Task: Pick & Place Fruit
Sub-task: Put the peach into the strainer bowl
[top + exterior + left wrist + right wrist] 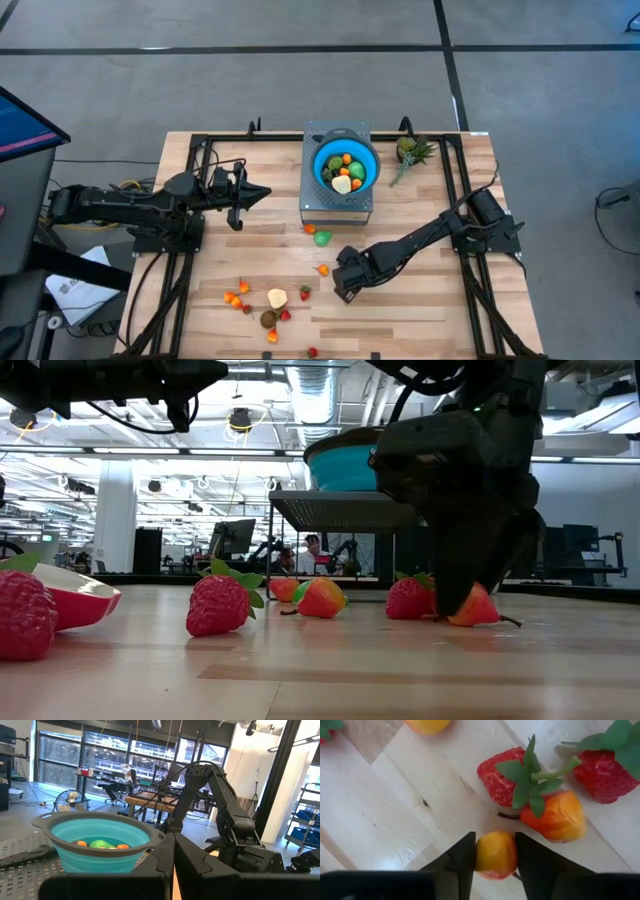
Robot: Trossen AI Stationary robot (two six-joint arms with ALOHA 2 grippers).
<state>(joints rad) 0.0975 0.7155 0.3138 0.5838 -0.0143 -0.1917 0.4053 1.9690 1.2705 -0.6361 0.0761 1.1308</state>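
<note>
The left gripper (174,851) has its two dark fingers pressed together with no gap, nothing between them. Just beyond the jaws sits a round blue plastic bowl (100,842) on a perforated grey metal stand (25,865), with orange and green toy fruit (100,844) inside. Farther past the jaws stands the dark right arm (225,815).

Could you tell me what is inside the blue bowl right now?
The blue bowl holds small toy fruits: green, orange and pale yellow pieces. Anything beneath that top layer is covered.
</note>
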